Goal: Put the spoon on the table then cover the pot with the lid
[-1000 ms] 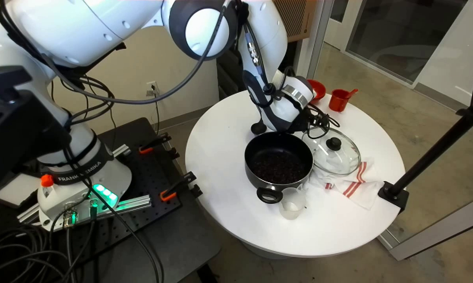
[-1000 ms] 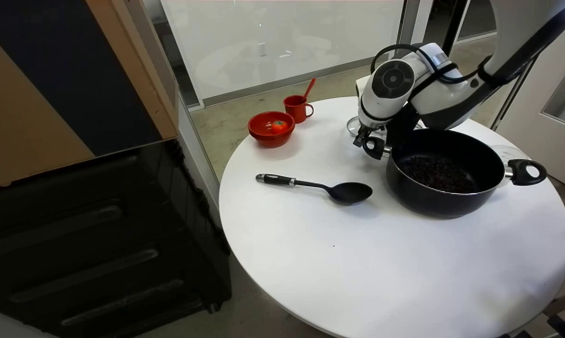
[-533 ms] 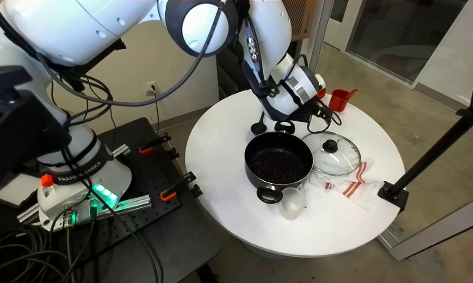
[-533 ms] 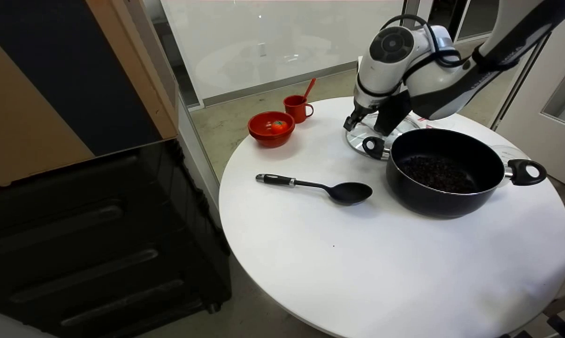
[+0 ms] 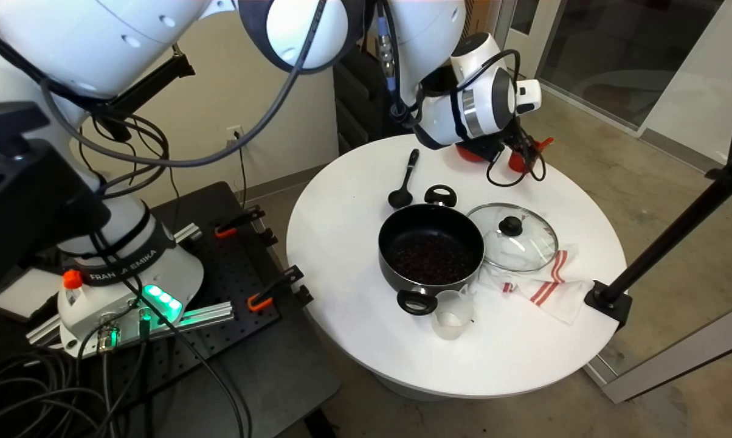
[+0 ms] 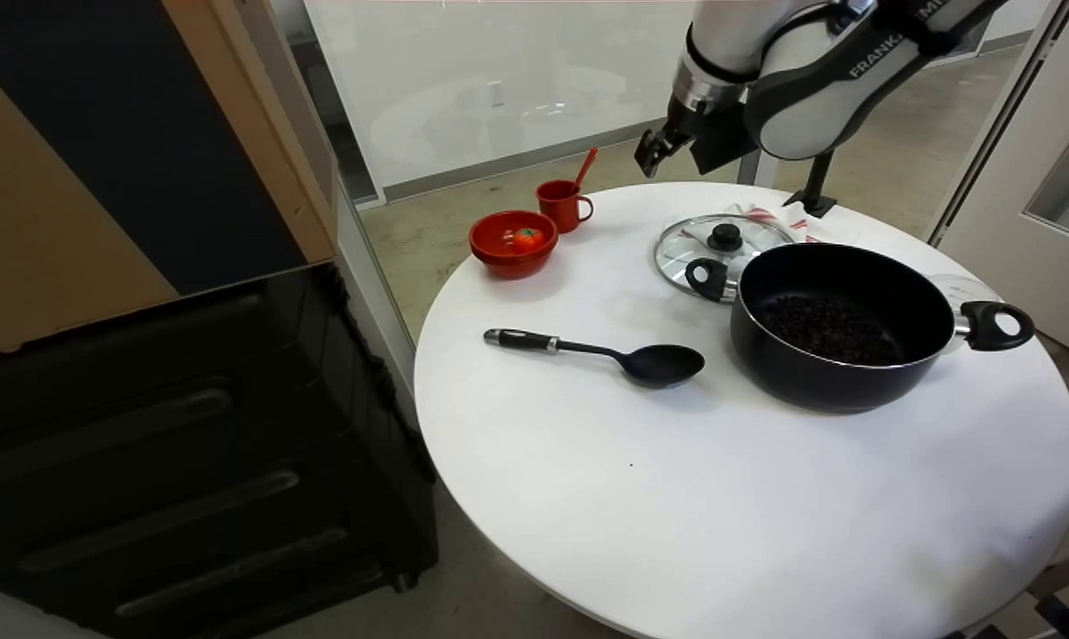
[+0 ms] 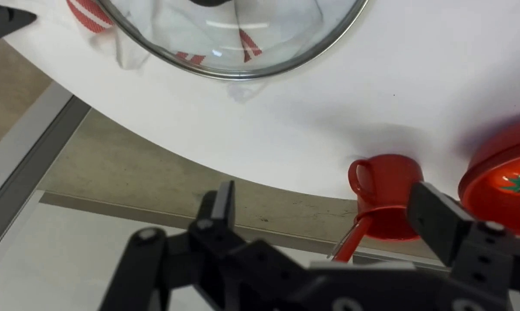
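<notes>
One spoon (image 6: 637,362), left in an exterior view, lies on the table (image 6: 694,515), presumably parked to free the tool (image 7: 325,201): jaws spread, nothing held! Next the lid (image 6: 725,238), partly over a towel (image 5: 548,293), probably staged for the uncovered pot (image 6: 827,383) at right. Wrist view catches lid, no pot!

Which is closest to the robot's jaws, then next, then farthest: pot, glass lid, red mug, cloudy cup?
In an exterior view:
1. Red mug, far side of the table
2. Glass lid, partly over striped towel
3. Pot, table middle
4. Cloudy cup, in front of pot
</notes>
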